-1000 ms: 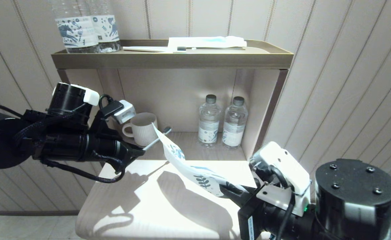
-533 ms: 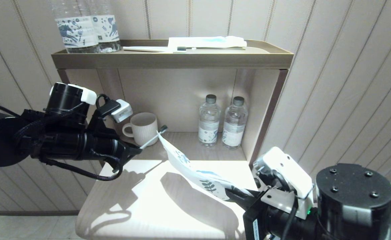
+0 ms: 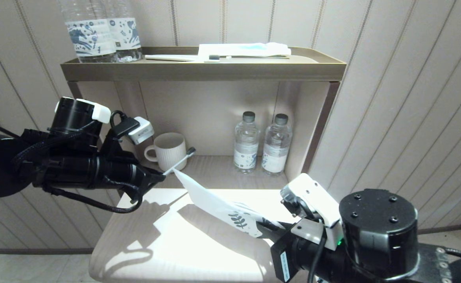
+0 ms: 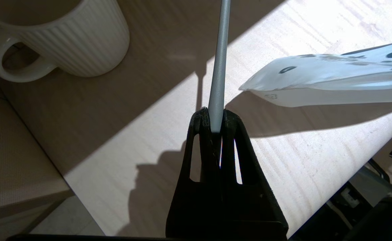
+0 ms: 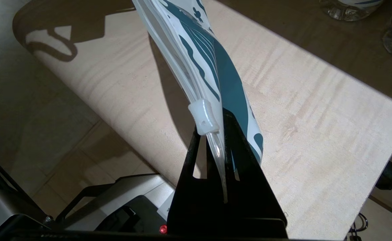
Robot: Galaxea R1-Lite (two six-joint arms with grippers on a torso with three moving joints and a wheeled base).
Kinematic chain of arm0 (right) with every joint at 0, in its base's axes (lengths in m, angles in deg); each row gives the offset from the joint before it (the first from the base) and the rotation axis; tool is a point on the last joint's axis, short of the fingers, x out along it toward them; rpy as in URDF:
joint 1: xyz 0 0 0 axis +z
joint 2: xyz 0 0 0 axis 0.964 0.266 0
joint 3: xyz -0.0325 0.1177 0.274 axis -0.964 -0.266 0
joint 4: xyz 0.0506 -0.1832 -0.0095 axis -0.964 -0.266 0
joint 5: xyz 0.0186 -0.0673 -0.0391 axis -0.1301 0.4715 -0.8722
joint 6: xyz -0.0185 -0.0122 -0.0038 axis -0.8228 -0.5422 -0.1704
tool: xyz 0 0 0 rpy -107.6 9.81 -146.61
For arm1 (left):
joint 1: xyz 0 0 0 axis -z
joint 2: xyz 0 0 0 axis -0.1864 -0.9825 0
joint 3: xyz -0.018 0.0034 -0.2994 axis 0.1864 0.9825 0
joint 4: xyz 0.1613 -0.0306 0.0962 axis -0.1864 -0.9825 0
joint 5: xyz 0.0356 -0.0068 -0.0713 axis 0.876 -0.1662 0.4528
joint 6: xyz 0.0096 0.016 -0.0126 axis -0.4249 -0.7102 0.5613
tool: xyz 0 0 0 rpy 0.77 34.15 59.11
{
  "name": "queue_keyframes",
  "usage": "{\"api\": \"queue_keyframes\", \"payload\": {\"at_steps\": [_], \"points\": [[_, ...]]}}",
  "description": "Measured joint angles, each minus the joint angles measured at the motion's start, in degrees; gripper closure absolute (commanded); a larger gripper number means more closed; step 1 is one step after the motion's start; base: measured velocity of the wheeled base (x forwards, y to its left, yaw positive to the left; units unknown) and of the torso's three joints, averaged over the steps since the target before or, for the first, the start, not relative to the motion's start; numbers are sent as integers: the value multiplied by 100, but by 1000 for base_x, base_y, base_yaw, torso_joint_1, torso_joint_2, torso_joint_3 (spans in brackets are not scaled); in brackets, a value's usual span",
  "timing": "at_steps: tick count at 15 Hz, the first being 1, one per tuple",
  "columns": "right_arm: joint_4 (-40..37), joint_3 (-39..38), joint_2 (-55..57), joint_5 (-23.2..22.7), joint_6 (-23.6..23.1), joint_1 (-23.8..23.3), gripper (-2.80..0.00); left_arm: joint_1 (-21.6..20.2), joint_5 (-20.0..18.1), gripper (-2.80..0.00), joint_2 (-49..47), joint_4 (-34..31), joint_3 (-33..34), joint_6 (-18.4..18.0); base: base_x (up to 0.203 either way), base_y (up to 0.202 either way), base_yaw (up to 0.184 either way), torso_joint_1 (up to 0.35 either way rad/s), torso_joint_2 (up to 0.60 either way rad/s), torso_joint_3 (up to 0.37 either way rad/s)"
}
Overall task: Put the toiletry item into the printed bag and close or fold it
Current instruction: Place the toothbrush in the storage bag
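Head view: left fingers (image 3: 160, 175) clamp toothbrush (image 3: 179, 162) beside mug (image 3: 168, 151); right fingers (image 3: 262, 230) clamp printed bag (image 3: 218, 206) above table (image 3: 155, 243).

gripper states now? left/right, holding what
Left gripper: shut on the toothbrush handle.
Right gripper: shut on the printed bag at its seal edge.

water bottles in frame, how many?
4. Two water bottles stand on the top shelf at its left end, cut off by the frame; two in the lower cubby right of the mug. More may be hidden.
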Motion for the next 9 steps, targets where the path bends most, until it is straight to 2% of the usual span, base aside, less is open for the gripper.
{"api": "queue_keyframes", "payload": {"at_steps": [9], "points": [[-4,346,337,-15,9,66,0,128,4,0,-49,-11,50,1,0,0,0,0,0,0]]}}
